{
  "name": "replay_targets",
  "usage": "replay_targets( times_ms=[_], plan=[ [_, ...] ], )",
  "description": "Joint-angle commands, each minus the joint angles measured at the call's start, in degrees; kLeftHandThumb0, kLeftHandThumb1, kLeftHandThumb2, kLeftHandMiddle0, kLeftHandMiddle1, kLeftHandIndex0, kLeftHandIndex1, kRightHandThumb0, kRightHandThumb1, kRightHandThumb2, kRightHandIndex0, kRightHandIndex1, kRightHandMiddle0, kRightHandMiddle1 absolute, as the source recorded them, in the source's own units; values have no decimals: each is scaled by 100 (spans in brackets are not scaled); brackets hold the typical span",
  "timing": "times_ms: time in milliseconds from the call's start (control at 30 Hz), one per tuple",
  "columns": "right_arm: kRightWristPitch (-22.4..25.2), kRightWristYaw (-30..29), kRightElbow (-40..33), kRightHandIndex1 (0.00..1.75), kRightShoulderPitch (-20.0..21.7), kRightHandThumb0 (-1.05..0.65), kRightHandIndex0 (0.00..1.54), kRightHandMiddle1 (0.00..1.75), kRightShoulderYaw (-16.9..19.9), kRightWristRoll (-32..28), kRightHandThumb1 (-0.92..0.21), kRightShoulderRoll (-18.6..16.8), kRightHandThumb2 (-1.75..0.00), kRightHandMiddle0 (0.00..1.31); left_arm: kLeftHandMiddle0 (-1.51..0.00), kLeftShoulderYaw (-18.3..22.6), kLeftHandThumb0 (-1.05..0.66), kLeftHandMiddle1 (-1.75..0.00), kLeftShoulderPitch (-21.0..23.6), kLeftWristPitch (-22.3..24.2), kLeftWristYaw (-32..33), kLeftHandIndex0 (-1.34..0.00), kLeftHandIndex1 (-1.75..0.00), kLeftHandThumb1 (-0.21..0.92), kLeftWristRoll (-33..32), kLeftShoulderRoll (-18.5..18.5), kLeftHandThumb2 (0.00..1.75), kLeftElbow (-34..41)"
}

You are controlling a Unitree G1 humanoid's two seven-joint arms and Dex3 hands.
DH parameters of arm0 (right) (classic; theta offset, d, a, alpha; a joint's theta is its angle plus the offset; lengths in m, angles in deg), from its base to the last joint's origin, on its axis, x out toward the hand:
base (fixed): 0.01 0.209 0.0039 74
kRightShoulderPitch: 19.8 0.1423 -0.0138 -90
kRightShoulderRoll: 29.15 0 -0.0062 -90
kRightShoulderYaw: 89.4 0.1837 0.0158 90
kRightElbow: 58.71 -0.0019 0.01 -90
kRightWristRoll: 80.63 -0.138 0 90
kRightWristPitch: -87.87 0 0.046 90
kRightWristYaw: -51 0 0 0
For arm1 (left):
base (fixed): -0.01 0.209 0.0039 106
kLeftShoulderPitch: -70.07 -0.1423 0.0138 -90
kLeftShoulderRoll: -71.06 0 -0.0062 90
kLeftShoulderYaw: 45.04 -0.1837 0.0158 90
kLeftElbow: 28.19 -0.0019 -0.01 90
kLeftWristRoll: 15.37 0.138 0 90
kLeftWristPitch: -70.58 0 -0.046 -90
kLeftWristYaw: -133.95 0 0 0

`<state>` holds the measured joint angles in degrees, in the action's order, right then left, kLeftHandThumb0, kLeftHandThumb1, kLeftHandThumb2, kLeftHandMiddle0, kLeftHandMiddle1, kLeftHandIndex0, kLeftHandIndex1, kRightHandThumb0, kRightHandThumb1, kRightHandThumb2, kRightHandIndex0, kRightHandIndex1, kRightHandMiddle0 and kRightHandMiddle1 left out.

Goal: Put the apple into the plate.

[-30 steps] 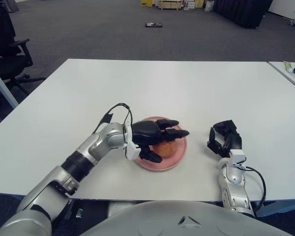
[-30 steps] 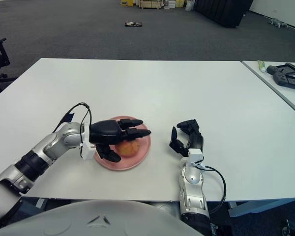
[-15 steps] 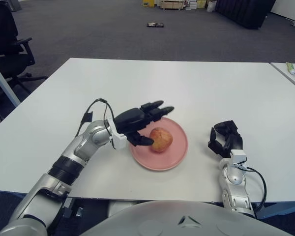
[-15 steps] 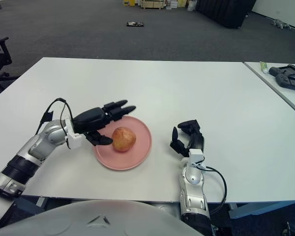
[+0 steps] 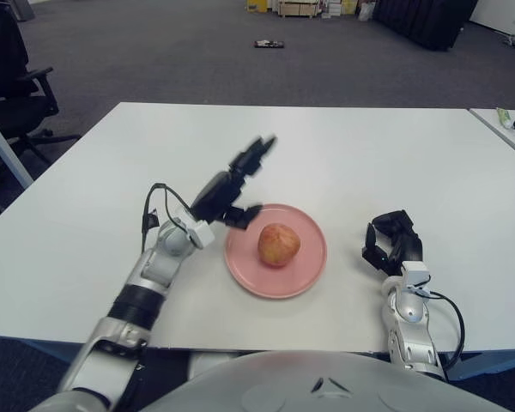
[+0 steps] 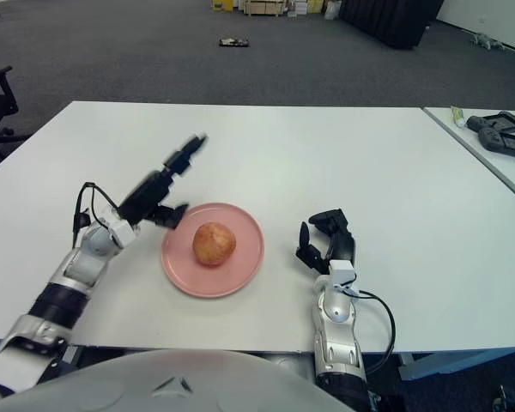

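A yellow-red apple (image 5: 278,244) sits in the middle of the pink plate (image 5: 307,273) on the white table. My left hand (image 5: 237,183) is raised above the plate's left rim, fingers spread and pointing up and away, holding nothing and apart from the apple. My right hand (image 5: 392,244) shows on the table to the right of the plate, fingers curled, empty.
The white table (image 5: 343,154) stretches wide beyond the plate. A second table (image 6: 498,137) at the far right carries dark devices. An office chair (image 5: 13,86) stands off the left edge. Boxes lie on the carpet far behind.
My left hand drew back to the left off the plate and lifted with fingers spread. The apple stays on the plate. The right hand has not moved.
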<state>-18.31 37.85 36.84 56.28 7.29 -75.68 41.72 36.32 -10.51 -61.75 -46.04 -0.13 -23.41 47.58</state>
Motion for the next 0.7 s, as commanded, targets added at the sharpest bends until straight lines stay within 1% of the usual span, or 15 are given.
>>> replay_targets(
  times_ms=[0,67,133,233,333,400,567,667],
  plan=[
    [-8,25,31,143,119,-41,64,175,22,-78,-53,2,-105,44,0,295,-105,0,-113,66,460,0,0,92,-111,-303,101,36],
    [-32,28,42,144,122,-41,64,175,24,-80,-53,2,-105,44,0,388,-103,0,-170,109,579,0,0,92,-223,-443,99,84],
    [-76,28,57,144,126,-41,64,175,25,-80,-54,-1,-105,44,0,484,-99,0,-233,158,718,0,0,92,-323,-606,96,136],
    [-98,30,66,144,128,-41,64,175,29,-80,-55,-2,-103,43,0,551,-91,0,-270,231,789,0,0,92,-376,-729,93,188],
    [-118,31,75,145,129,-41,63,175,29,-84,-56,-13,-102,42,0,656,-83,0,-311,470,904,0,0,92,-541,-944,93,278],
    [-121,32,75,145,127,-41,63,175,26,-81,-56,-17,-101,42,0,730,-72,0,-326,704,951,-2,-2,92,-630,-1048,94,325],
    [-122,22,75,145,121,-40,63,175,19,-56,-57,-19,-101,42,-4,834,-66,-3,-381,1258,857,0,-26,92,-831,-1125,92,456],
    [-122,9,82,145,120,-40,64,175,18,-25,-57,-7,-100,41,-6,1012,-64,-4,-429,1440,544,0,-39,92,-1301,-994,93,184]
  ],
)
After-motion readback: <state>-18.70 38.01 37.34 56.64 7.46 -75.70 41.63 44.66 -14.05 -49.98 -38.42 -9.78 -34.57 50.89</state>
